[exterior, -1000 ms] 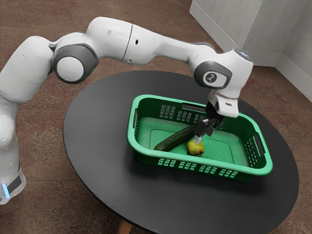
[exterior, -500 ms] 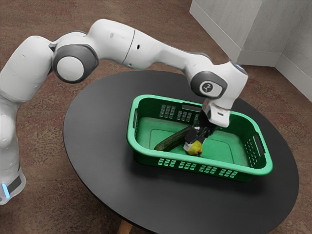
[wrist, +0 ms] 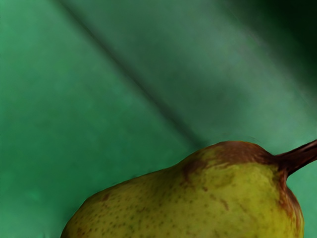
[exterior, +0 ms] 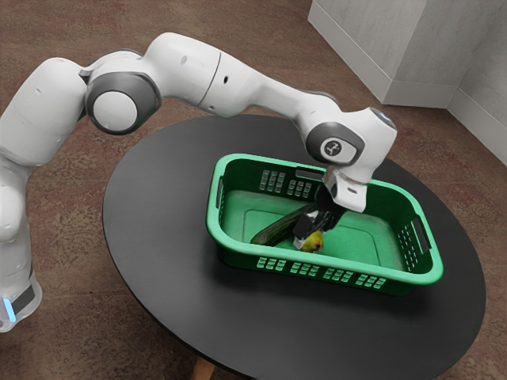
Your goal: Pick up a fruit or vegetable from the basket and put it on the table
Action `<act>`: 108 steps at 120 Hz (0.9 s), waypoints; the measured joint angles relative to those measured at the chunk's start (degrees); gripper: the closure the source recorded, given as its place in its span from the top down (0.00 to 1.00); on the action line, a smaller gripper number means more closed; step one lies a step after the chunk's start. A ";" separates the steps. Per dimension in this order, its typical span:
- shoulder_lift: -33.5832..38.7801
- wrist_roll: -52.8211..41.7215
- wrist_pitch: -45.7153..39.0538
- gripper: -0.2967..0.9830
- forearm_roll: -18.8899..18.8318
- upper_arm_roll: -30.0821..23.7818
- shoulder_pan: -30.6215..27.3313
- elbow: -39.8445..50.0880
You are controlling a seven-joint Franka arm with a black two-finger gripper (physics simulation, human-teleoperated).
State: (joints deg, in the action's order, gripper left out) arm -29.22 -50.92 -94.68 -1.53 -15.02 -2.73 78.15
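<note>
Dark and round, the surface (exterior: 170, 214) stands on a mottled brown floor (exterior: 63, 28), with pale walls (exterior: 380, 59) behind. On it sits a green basket (exterior: 426, 277), and my white arm (exterior: 257, 89) bends over to bring my jaws down inside. They are right at the yellow-green pear (exterior: 317, 240), which is in the basket near the dark green cucumber (exterior: 273, 231). How wide they stand, or whether they grip the pear, I cannot tell. Close below me I see its speckled skin and brown stem (wrist: 301, 155).
</note>
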 joint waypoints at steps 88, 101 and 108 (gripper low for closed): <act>6.86 2.64 0.77 0.48 -0.49 6.97 -0.08 -8.81; 6.97 3.24 1.98 0.48 -0.48 10.48 -0.08 -10.80; 7.43 3.67 2.59 0.48 -0.40 12.36 -0.08 -11.20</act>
State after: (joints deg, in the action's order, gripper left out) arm -21.80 -47.25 -92.09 -1.93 -2.67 -2.81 66.95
